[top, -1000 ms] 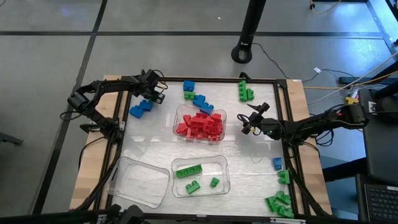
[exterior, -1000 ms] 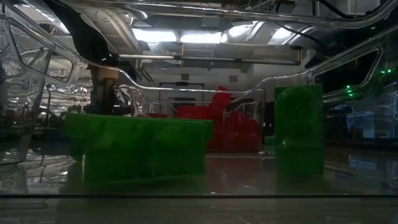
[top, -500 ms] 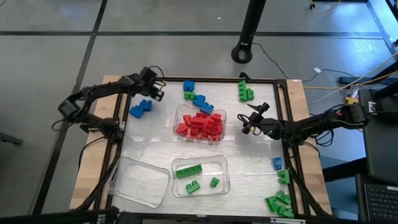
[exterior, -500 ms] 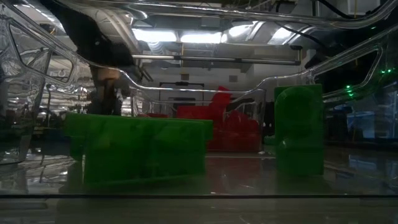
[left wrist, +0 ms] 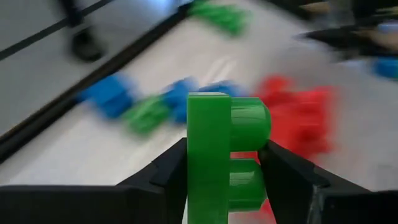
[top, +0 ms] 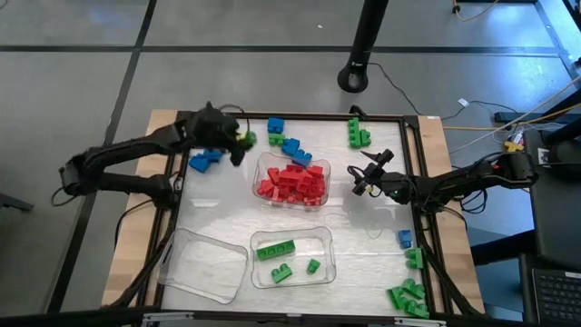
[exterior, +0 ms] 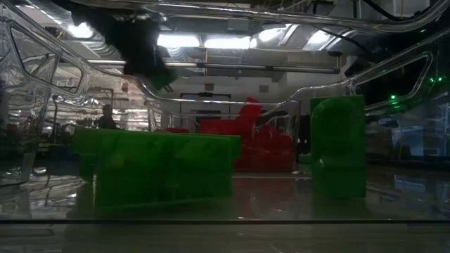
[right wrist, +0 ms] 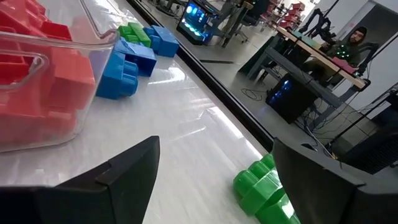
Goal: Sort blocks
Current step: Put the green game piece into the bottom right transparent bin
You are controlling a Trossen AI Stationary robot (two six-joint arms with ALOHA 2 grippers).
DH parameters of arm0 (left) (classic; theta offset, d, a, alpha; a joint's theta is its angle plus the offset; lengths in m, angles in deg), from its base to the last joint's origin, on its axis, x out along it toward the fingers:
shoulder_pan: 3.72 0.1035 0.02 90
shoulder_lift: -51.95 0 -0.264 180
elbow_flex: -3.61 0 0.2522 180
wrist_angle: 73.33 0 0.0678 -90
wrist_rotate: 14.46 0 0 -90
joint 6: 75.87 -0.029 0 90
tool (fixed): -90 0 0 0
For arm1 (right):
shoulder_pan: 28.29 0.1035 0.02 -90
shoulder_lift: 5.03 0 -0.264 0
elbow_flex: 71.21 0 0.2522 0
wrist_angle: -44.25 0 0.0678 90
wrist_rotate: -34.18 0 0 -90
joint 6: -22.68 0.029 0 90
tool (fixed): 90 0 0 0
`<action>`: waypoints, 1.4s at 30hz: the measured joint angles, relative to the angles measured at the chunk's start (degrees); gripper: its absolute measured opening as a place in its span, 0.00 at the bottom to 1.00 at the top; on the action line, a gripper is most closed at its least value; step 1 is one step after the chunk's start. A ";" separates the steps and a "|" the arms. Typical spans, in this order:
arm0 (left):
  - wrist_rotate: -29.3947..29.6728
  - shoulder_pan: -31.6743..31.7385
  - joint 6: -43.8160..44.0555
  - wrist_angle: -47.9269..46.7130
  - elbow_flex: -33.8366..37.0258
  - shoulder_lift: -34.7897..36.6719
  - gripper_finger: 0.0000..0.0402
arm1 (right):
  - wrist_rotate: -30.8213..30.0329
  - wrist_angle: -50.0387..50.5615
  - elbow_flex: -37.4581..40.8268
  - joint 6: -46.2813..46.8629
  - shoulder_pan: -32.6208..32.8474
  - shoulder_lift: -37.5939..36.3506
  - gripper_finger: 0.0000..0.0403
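Observation:
My left gripper (top: 240,143) hangs above the table's far left part, shut on a green block (left wrist: 209,138) that also shows as a green speck (top: 247,138) from above. Blue blocks (top: 204,159) lie on the table just left of it. A clear tray of red blocks (top: 292,180) stands mid-table. A second tray (top: 322,238) near the front edge has green blocks (top: 275,249) lying in it. My right gripper (top: 362,178) waits open, low over the table, right of the red tray, with nothing between its fingers (right wrist: 134,168). My left gripper pinches the green block between its two fingers. One finger (left wrist: 169,173) lies on the block's flat back (left wrist: 194,163), the other (left wrist: 287,175) against its studded face (left wrist: 249,186). The fingers slant down from the table's left. The block is lifted clear, standing on edge.
Blue and green blocks (top: 283,138) lie behind the red tray, more green ones (top: 357,134) at the far right. An empty clear tray (top: 204,263) sits front left. Blue (top: 404,238) and green blocks (top: 407,298) lie along the right rail. A stand's base (top: 356,77) is beyond the table.
My left gripper has risen from the table beside the blue blocks, carrying the green block clear. It has shifted a little toward the table's right edge and tipped from pointing steeply down to a shallower slant.

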 joint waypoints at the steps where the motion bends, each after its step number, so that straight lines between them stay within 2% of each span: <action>1: -0.48 -2.52 0.21 1.49 -0.01 0.10 0.40 | 0.06 -0.01 0.00 0.01 0.02 -0.02 0.78; 10: -0.50 -23.98 4.47 14.76 -0.01 -3.16 0.41 | 0.09 -0.05 0.00 0.06 0.02 -0.01 0.78; 15: -0.42 -33.86 6.89 24.44 -0.01 -8.75 0.41 | 0.11 -0.46 0.00 0.16 0.00 0.00 0.78; 20: 0.01 -40.54 10.39 31.28 -0.76 -16.21 0.41 | 2.17 -0.56 0.00 0.17 0.02 0.00 0.78; 30: -0.23 -46.89 11.91 27.67 -10.84 -32.04 0.41 | 4.25 -2.05 0.00 0.17 0.00 0.00 0.78; 37: -0.53 -47.43 16.25 28.38 -12.50 -36.35 0.42 | 7.40 -3.69 0.00 0.17 0.02 0.00 0.78; 42: -0.64 -47.43 18.52 28.29 -12.51 -37.14 0.50 | 7.69 -3.75 0.00 0.19 0.02 0.00 0.78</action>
